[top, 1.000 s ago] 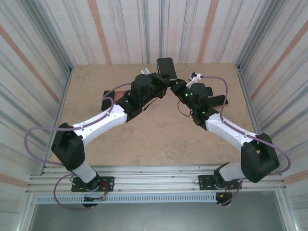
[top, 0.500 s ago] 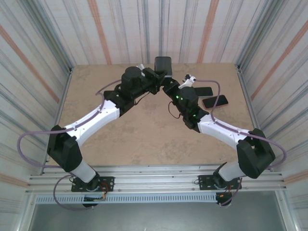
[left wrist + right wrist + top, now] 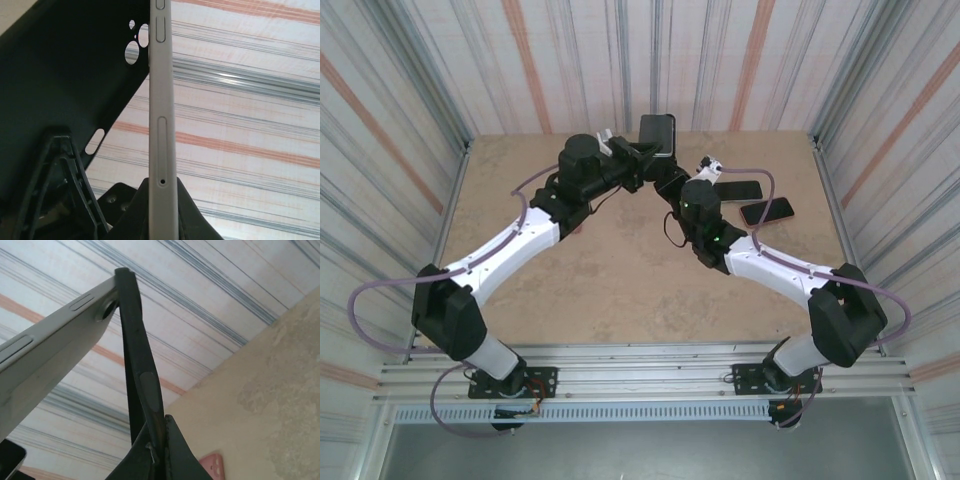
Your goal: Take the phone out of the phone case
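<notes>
- Arms meet over the far middle of the table (image 3: 620, 290), both raised above it.
- Your left fingers (image 3: 141, 207) are closed flat against both faces of the phone (image 3: 162, 125). They clamp the end nearest that wrist camera and hold it up off the table.
- Seen edge-on from your left wrist, the phone runs straight up the view, pale and silvery, with its side buttons and tray slot showing.
- Your phone case (image 3: 65, 75) is black and sits left of the phone there. It splays away at the bottom and touches the phone only near the top, by the camera cut-outs (image 3: 132, 50).
- From your right wrist you get the same V. The case edge rises from the right fingers (image 3: 176, 452), which are pinched tight on its near rim, and meets the phone at the upper corner.
- Right of the arms, a far dark phone (image 3: 738, 189) and a near dark phone (image 3: 767, 211) lie flat on the table, just beside each other and apart from both sets of fingers.
- A pink object (image 3: 212, 463) lies on the table low in your right wrist view; you cannot tell what it is.
</notes>
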